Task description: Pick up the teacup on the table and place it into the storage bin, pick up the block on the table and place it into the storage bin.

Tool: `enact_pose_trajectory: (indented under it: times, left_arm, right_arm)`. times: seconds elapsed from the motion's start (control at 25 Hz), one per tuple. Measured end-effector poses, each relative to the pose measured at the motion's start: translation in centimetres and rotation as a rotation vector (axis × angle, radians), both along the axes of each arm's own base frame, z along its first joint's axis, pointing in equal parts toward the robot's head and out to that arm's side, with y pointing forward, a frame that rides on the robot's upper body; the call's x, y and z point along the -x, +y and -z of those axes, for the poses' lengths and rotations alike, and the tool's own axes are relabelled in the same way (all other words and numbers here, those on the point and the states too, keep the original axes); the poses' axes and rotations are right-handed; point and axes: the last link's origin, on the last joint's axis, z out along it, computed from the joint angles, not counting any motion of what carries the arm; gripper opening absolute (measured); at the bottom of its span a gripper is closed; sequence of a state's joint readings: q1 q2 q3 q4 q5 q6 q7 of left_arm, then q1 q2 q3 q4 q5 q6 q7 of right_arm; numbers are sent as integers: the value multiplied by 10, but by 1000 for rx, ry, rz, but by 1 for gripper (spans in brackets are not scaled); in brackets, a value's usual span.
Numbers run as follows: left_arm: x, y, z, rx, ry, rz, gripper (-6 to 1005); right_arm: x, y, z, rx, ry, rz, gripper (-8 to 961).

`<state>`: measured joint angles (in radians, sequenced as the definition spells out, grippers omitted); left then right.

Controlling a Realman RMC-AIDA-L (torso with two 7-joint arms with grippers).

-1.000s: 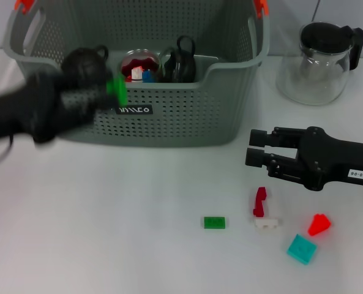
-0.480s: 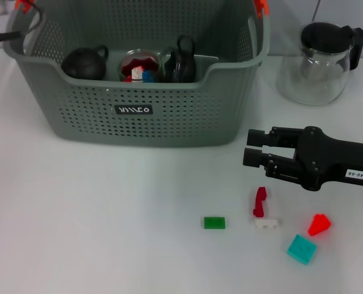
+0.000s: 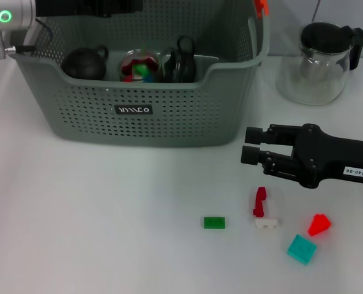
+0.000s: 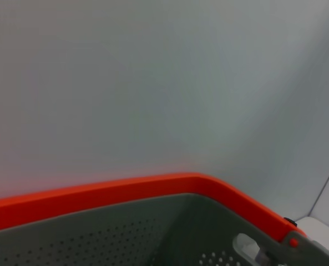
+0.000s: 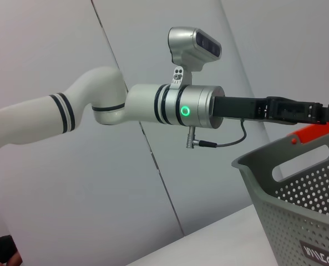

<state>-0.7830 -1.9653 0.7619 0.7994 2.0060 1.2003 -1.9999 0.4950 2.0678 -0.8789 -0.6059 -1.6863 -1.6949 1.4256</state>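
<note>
Your storage bin (image 3: 163,122) stands at the back of the white table (image 3: 95,214), its black label facing you and an orange handle clip (image 3: 262,6) on its right rim. Inside it you can see a dark teapot (image 3: 83,62) at the left, a glass teacup (image 3: 139,66) in the middle holding red and green blocks, and a black-handled cup (image 3: 180,61) just beside that.

Your left gripper (image 3: 117,6) reaches across the top of the bin, above its rear rim; its fingers run out of the head view, so you cannot tell whether they are spread or closed. The left wrist view shows only the bin's orange-edged rim (image 4: 125,191) against the wall. The right wrist view shows the left arm (image 5: 125,105) extended over the bin's near corner (image 5: 297,188).

Your right gripper (image 3: 250,146) hovers well above the table to the right of the bin, its two fingers parted with nothing between them. The loose blocks lie in front of it and below it in the head view: a red block (image 3: 260,201) nearest the fingertips, a white block (image 3: 266,223) touching the red one's lower end, a green block (image 3: 214,222) further left, an orange-red block (image 3: 319,224) and a teal block (image 3: 302,248) to the right. None touches the gripper. A glass pitcher (image 3: 319,58) with a black lid stands at the right rear, well apart from the bin.
</note>
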Motion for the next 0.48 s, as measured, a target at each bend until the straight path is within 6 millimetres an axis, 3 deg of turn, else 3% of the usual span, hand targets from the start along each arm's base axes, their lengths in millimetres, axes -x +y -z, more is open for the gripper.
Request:
enact_pose_trajectory:
  times: [0.16, 0.28, 0.48]
  left_arm:
    - [-4, -3, -5, -7, -9, 22, 527]
    - [-6, -16, -16, -29, -84, 78, 583]
    - [19, -78, -30, -91, -280, 307, 580]
  right_arm:
    - [1, 1, 0, 2, -1, -2, 494]
    - [1, 1, 0, 3, -1, -3, 494]
    - [0, 0, 0, 1, -1, -2, 493]
